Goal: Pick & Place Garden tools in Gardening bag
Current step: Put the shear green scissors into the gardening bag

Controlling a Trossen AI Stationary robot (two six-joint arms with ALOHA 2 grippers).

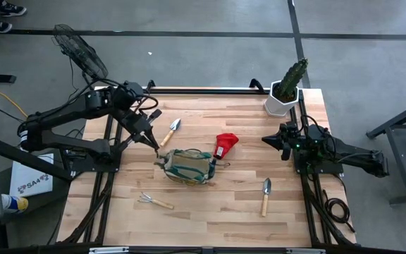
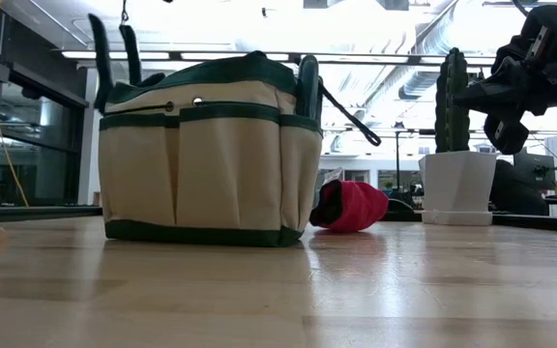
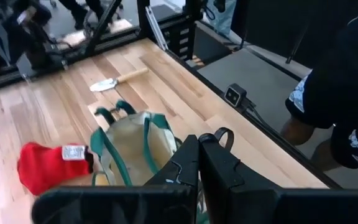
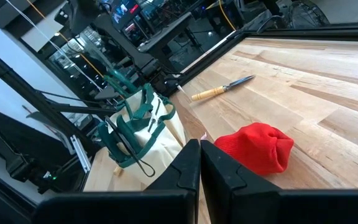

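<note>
Gardening bag: the tan tote with dark green trim stands upright near the middle of the wooden tabletop, its handles raised; in the low view it fills the left half of the picture.
Red glove-like piece: it lies on the tabletop just beside the bag, on the side toward the cactus; the low view shows it low behind the bag's right corner.
Trowel by the left arm: wooden handle and metal blade, flat on the tabletop, near the bag's far side.
Second trowel: it lies on the right part of the tabletop, well apart from the bag.
Hand rake: it lies on the near side of the bag, apart from it.
Cactus: green, in a white pot, at the tabletop's far right corner.
Left gripper: closed on a thin dark loop, it hangs just beside the bag's left end; its wrist view looks down on the bag.
Right gripper: closed and empty, it waits above the tabletop's right side, pointing toward the red piece.
Person: dark shorts and parts of bare legs show beyond the table edge in the left wrist view.
</note>
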